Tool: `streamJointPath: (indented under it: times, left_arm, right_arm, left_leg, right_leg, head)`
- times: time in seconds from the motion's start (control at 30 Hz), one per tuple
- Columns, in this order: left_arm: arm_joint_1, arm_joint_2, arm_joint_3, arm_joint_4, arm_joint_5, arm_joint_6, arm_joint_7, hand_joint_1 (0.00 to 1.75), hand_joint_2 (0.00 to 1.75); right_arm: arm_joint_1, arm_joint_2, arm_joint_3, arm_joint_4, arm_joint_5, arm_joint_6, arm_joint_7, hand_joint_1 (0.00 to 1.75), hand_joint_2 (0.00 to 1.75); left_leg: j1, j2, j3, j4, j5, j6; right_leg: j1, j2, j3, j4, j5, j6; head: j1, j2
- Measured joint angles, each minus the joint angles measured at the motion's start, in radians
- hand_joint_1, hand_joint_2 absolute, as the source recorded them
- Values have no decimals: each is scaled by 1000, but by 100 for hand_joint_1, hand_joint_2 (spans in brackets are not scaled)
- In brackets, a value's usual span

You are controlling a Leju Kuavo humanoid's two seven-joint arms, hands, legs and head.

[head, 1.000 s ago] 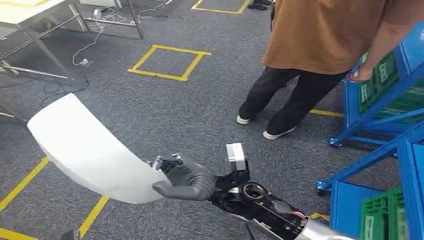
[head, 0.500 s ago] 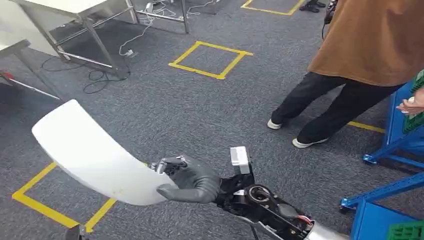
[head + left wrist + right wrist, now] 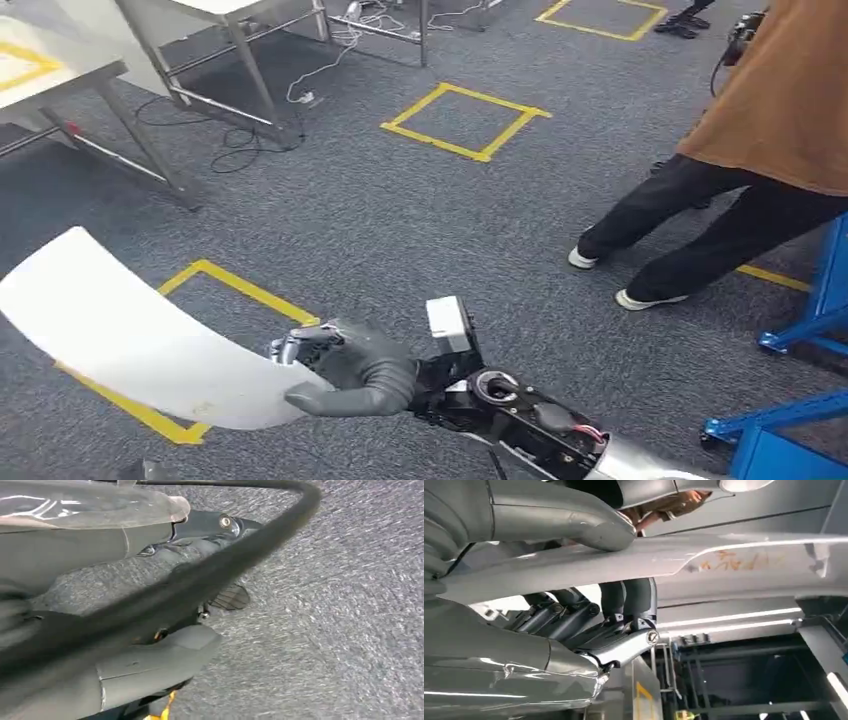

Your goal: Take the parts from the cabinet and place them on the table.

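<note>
A long, curved white sheet-like part (image 3: 140, 340) is held at its near end by the right robot hand (image 3: 350, 368), thumb below and dark fingers (image 3: 300, 340) closed over the top edge; in the right wrist view the same part (image 3: 704, 560) is seen clamped under the thumb. The left robot hand (image 3: 115, 675) is seen close up in its own wrist view, but whether it is wide, closed or carrying anything cannot be told.

The part is judged to be already out of the blue metal cabinet frame (image 3: 800, 320), which lies behind and to the right of the right robot hand. What is left is the carry to the pale-topped, steel-legged desk (image 3: 60, 75), ahead and to the left, and the setting down.

Open grey carpet (image 3: 400, 220) with yellow tape squares lies ahead of the hand. A person in an orange top and dark trousers (image 3: 760, 130) stands well apart on the right. The desk legs and loose cables (image 3: 240, 140) ahead are judged the edges to be cleared by the part's free end.
</note>
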Motion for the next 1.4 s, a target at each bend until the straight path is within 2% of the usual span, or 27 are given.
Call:
streamJointPath:
  times: [0.03,0.1,0.17,0.2,0.23,0.3,0.33,0.37,0.5,0.57,0.6,0.67,0.7,0.73,0.8,0.83,0.87,0.9,1.0,1.03,1.1,1.17,1.2,1.27,1.33,1.37,1.4]
  left_arm:
    - [1,0,0,0,0,0,0,0,175]
    - [-1,0,0,0,0,0,0,0,175]
    - [-1,1,0,0,0,0,0,0,175]
    - [0,1,0,0,1,0,0,0,175]
    - [1,1,0,0,1,0,0,0,175]
    - [0,0,0,0,1,0,0,0,175]
    - [0,-1,0,0,1,0,0,0,175]
    - [-1,-5,0,0,0,0,0,0,175]
    - [7,-2,0,0,1,1,-1,0,175]
    - [5,-2,0,0,1,1,-2,0,175]
    - [-1,-2,0,0,1,1,-3,0,175]
    - [-2,-1,0,0,1,0,-5,0,175]
    - [-2,-1,0,0,1,1,-6,0,175]
    - [0,-1,0,0,1,1,-6,0,175]
    - [1,2,0,0,1,1,-8,0,175]
    - [1,4,0,0,1,1,-9,0,175]
    - [-3,2,0,0,1,1,-10,0,175]
    - [-4,3,0,0,1,1,-10,0,175]
    - [0,3,0,0,1,1,-10,0,175]
    - [1,3,0,0,1,0,-10,0,175]
    - [-1,3,0,0,0,0,-10,0,175]
    - [-2,3,0,0,0,0,-10,0,175]
    - [-1,3,0,0,0,0,-10,0,175]
    - [0,3,0,0,0,0,-10,0,175]
    - [-1,2,0,0,0,0,-10,0,175]
    - [-1,-2,0,0,0,0,-10,0,175]
    - [-3,-2,0,0,0,-1,-10,0,175]
  right_arm:
    - [-1,0,2,0,0,1,0,175,175]
    - [-3,1,6,0,0,3,-2,175,175]
    - [0,1,10,5,0,3,-1,175,175]
    - [1,1,12,6,0,3,-1,175,175]
    - [0,1,15,6,0,3,-1,175,175]
    - [-1,1,17,6,0,3,-1,175,175]
    - [-2,1,17,6,0,3,-1,175,175]
    - [-2,1,18,6,0,3,-1,175,175]
    - [-6,3,21,6,2,3,-1,175,175]
    - [-8,6,22,6,3,3,-2,175,175]
    - [-11,7,23,6,3,3,-3,175,175]
    - [-10,7,24,9,5,3,-2,175,175]
    - [-10,7,26,12,6,3,-2,175,175]
    - [-10,7,28,13,6,3,-2,175,175]
    - [-12,7,30,14,6,3,-2,175,175]
    - [-13,7,32,14,6,3,-2,175,175]
    - [-14,7,32,14,6,3,-2,175,175]
    - [-15,7,32,14,6,3,-2,175,175]
    - [-16,7,36,14,6,4,-2,175,175]
    - [-17,7,36,14,6,3,-2,175,175]
    - [-17,7,36,14,5,3,-3,175,175]
    - [-15,6,37,16,5,1,-2,175,175]
    - [-15,6,37,19,5,1,-2,175,175]
    - [-15,6,39,21,5,0,-2,175,175]
    - [-15,6,40,21,5,0,-2,175,175]
    - [-16,6,40,21,5,0,-2,175,175]
    - [-16,5,40,22,5,0,-3,175,175]
  left_leg:
    - [1,-5,4,-2,0,5]
    - [-1,-16,6,-1,0,18]
    - [-8,-31,6,-1,-2,21]
    - [-11,-41,7,0,-2,22]
    - [-14,-52,9,0,-3,22]
    - [-16,-77,14,0,-3,22]
    - [-16,-86,15,-1,-3,22]
    - [-19,-92,11,2,-2,18]
    - [-14,-127,-1,-7,14,-10]
    - [-15,-68,-25,43,-29,-12]
    - [-12,-45,-64,119,-72,-16]
    - [-9,-28,-149,292,-140,-25]
    - [-7,-25,-167,328,-144,-28]
    - [-5,-21,-159,313,-124,-31]
    - [0,-9,-74,154,-42,-34]
    - [0,22,-14,48,-4,-36]
    - [-4,54,11,-6,-8,-34]
    - [-7,31,8,-3,-4,-18]
    - [-11,12,6,2,-9,2]
    - [-6,7,10,-2,-7,11]
    - [-8,-6,12,-2,-8,23]
    - [-12,-22,11,-1,-9,27]
    - [-15,-31,12,-1,-9,27]
    - [-20,-55,16,-1,-10,28]
    - [-22,-77,22,-1,-11,28]
    - [-18,-85,21,-2,-11,27]
    - [-22,-97,16,1,-9,24]
  right_leg:
    - [-4,29,-12,22,-21,5]
    - [-4,67,-78,178,-105,4]
    - [-2,76,-156,339,-161,2]
    - [-2,77,-173,362,-155,-1]
    - [-1,78,-162,330,-123,-7]
    - [7,91,-85,150,-18,-25]
    - [10,120,-48,62,22,-35]
    - [10,155,-36,32,12,-42]
    - [10,129,-19,3,21,-43]
    - [2,106,-11,-18,34,-50]
    - [3,91,-12,-19,36,-52]
    - [5,65,-15,-19,35,-52]
    - [5,54,-15,-18,34,-52]
    - [4,45,-15,-18,34,-51]
    - [2,29,-12,-16,29,-44]
    - [2,21,-11,-12,25,-37]
    - [12,16,-15,-6,18,-28]
    - [14,11,-14,-2,14,-24]
    - [11,-6,-6,-2,8,-11]
    - [5,9,-12,4,-2,-1]
    - [4,62,-60,125,-78,2]
    - [5,74,-143,299,-147,2]
    - [5,76,-171,352,-155,-1]
    - [8,79,-153,295,-94,-13]
    - [14,104,-76,114,7,-34]
    - [17,148,-51,43,26,-47]
    - [15,151,-43,26,27,-49]
  head:
    - [5,0]
    - [21,0]
    - [34,0]
    - [37,0]
    - [37,0]
    - [42,0]
    - [45,0]
    - [42,0]
    - [50,0]
    - [39,0]
    - [26,0]
    - [19,0]
    - [14,0]
    - [9,0]
    - [0,0]
    - [-5,0]
    - [-12,0]
    - [-16,0]
    - [1,0]
    - [1,0]
    - [17,0]
    - [30,0]
    - [33,0]
    - [37,0]
    - [43,0]
    - [45,0]
    - [39,0]
